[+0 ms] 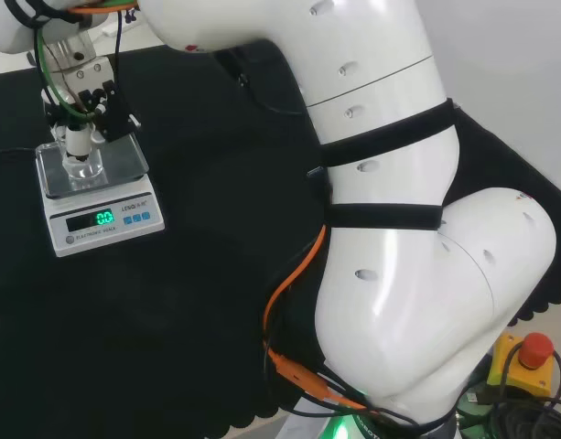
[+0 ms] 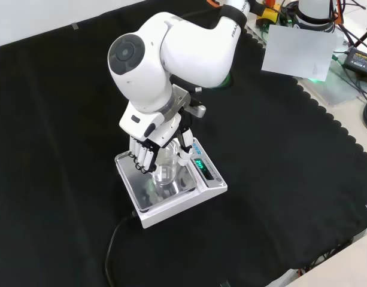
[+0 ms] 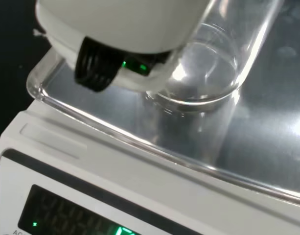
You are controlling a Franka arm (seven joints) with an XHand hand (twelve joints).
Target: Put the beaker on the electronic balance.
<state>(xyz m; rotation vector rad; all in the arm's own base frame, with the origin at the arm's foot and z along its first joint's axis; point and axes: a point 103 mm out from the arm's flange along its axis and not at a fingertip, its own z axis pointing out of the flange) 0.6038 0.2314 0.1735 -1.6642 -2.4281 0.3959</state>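
Robot hand (image 2: 152, 149) curled round the beaker (image 2: 166, 171) over the balance (image 2: 189, 190) pan — black cloth (image 2: 279, 179) surrounds.

My hand (image 2: 152, 145) is white with black finger joints, and the arm (image 2: 171, 51) behind it is glossy white with a round grey cap. The beaker (image 2: 165, 173) is clear, colourless glass, and it sits on the shiny silver pan of a white scale (image 1: 97, 197) that has a dark display with bright green digits and small blue buttons. The cloth (image 2: 63, 107) under everything is plain black with a scalloped edge, and an orange cable (image 1: 294, 274) runs along my white arm.
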